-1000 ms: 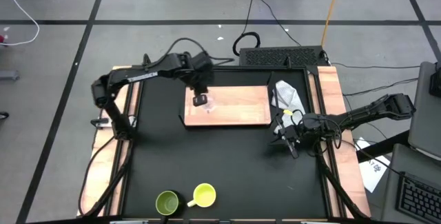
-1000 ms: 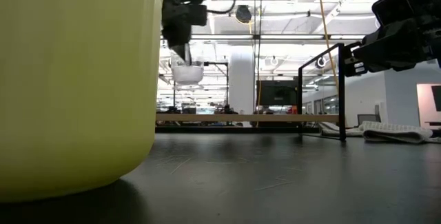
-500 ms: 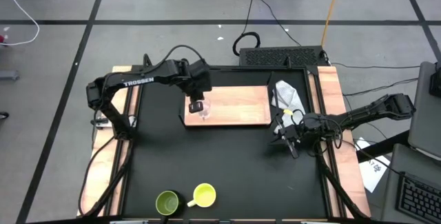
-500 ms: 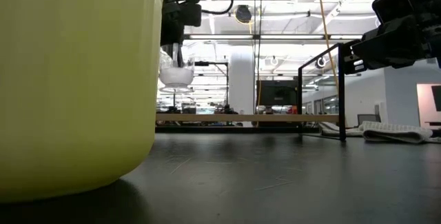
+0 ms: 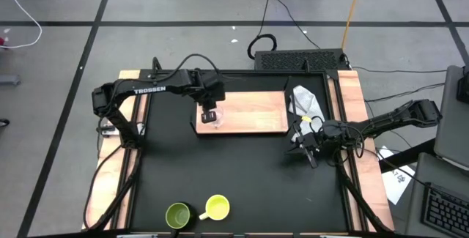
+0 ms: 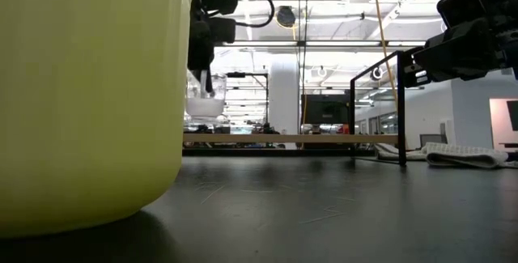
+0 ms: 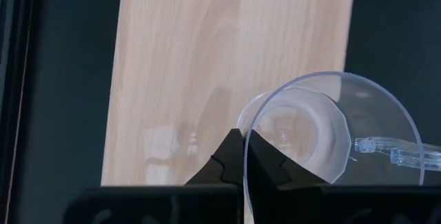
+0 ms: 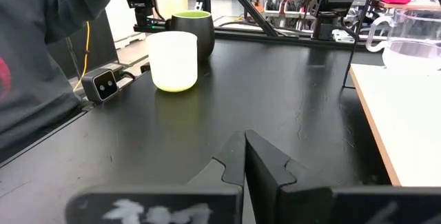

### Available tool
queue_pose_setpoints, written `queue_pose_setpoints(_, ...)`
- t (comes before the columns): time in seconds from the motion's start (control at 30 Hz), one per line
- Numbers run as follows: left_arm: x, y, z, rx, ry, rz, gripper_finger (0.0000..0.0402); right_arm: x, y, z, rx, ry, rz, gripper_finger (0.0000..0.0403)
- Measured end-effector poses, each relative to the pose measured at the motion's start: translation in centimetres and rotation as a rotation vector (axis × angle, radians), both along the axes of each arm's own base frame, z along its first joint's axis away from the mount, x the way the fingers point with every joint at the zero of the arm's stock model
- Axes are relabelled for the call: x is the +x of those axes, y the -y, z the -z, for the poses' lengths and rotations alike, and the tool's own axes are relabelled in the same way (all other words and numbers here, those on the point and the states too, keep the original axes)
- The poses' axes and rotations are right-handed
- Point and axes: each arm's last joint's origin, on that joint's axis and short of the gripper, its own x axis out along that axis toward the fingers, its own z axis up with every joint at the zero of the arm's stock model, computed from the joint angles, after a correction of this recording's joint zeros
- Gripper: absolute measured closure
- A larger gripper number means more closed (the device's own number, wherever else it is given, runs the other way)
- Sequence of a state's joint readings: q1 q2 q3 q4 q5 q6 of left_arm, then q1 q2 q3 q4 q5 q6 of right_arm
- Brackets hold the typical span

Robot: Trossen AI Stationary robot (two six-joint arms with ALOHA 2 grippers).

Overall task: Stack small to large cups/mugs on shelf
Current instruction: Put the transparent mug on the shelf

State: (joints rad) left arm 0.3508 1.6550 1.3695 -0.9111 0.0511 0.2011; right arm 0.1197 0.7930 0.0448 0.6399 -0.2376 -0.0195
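Over the left end of the wooden shelf (image 5: 245,112) hangs the small clear glass cup (image 7: 324,131), with my left gripper (image 5: 209,113) shut on it. In the low view the cup (image 6: 202,106) hangs a little above the shelf (image 6: 291,138). The yellow mug (image 5: 216,207) and the dark green mug (image 5: 178,214) stand side by side on their bases near the table's near edge. My right gripper (image 5: 308,150) waits shut just above the table by its right edge. My left gripper pinches the cup's rim (image 7: 252,129) between its two fingertips, one finger outside the wall and one inside. The fingers come from above, slanting down. The cup hangs below them, mouth up and clear of the shelf, its clear handle (image 7: 393,154) on the side away from the fingers.
A crumpled white cloth (image 5: 306,102) lies just right of the shelf. Bare black tabletop (image 5: 242,172) spreads between the shelf and the two mugs. A person in grey (image 8: 34,79) shows beyond the table in the right wrist view.
My left gripper has sunk toward the shelf and drifted a little toward the table's left and near edges, still shut on the glass cup. The cup has come down with it, hanging closer above the shelf's left end.
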Motion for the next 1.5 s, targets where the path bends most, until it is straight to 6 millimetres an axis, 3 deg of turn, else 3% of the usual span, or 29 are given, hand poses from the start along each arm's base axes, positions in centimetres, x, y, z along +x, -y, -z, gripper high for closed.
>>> queue_pose_setpoints(0.3, -0.5, 0.1, 1.6, 0.012, -0.056, 0.007, 0.0402, 0.0, 0.0, 0.0, 0.0, 0.0, 0.0, 0.0403)
queue_pose_setpoints(1.5, -0.4, 0.0, 2.0, -0.003, -0.019, -0.091, 0.0401, 0.0, 0.0, -0.2, 0.0, 0.019, -0.001, 0.0403)
